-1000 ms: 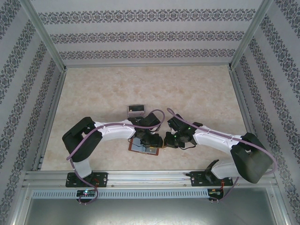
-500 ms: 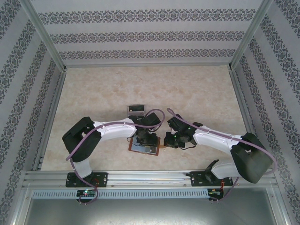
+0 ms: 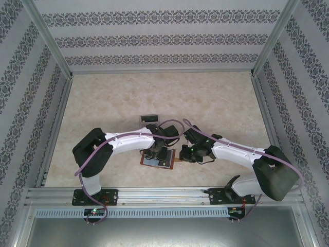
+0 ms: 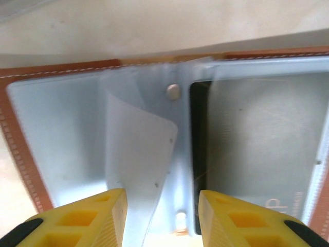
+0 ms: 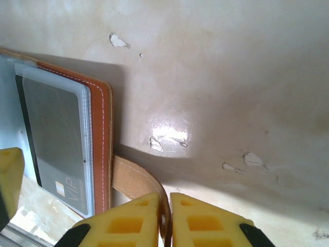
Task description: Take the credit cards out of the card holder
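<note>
**Operator:** While I am pinning the card holder (image 3: 159,162) flat on the worktop (image 3: 216,103), I am looking for the way in. My right end effector (image 5: 165,216) is clamping together on the strap tab (image 5: 136,180) at the holder's right edge.

**Spotter:** And the left one?

**Operator:** My left end effector (image 4: 162,216) is hanging right over the open holder. Its fingers (image 4: 87,216) are standing apart, with 1 clear sleeve leaf (image 4: 139,149) curling up between them and nothing pinched. The dark credit card (image 4: 257,139) is sitting in the right-hand sleeve, just beside the right finger, with its long axis running along the fold. So the left arm is the nearer 1, and I am judging that it needs to shift right.

**Spotter:** Anything you are missing?

**Operator:** The card's near end is hidden behind the right finger. I cannot tell which side the sleeve opens on, and the pale left pocket is too blurred to say whether a card is lying in it.
</note>
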